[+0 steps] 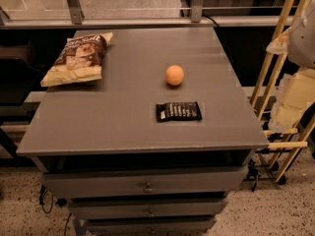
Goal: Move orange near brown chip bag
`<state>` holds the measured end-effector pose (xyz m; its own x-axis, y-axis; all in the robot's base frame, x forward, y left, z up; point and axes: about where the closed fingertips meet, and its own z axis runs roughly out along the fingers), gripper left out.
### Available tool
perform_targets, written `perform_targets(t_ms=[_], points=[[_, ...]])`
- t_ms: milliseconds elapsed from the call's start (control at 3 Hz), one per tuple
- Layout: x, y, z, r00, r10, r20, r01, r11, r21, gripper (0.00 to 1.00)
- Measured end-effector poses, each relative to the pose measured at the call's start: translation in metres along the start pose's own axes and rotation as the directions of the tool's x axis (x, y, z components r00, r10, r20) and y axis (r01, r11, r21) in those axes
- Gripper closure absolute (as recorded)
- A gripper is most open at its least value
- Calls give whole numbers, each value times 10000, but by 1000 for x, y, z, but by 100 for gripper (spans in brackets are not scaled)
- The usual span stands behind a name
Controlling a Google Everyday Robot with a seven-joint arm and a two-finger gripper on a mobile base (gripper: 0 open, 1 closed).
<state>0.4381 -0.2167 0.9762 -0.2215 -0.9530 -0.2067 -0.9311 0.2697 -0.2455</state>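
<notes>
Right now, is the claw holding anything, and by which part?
No, nothing: the claw is wide open. The small round orange sits untouched on the grey tabletop.

The hand is only partly in view: it is not over the table [123, 117] but out past its right edge. Only a few pale parts peek in at the right side, out past the right edge of the table, a round one up near the far right corner (it may be a piece of the arm, but I cannot tell). They hang apart from the table.
</notes>
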Motion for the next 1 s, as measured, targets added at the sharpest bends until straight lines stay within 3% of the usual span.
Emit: perform_targets(t_ms=[333,667,1000], points=[[0,0,0,10000,0,1,0,10000,2,0],[-10,-13,5,9983,339,473,-351,9991,240,0],[-34,-38,25,9798,1084,1680,-1149,9929,297,0]])
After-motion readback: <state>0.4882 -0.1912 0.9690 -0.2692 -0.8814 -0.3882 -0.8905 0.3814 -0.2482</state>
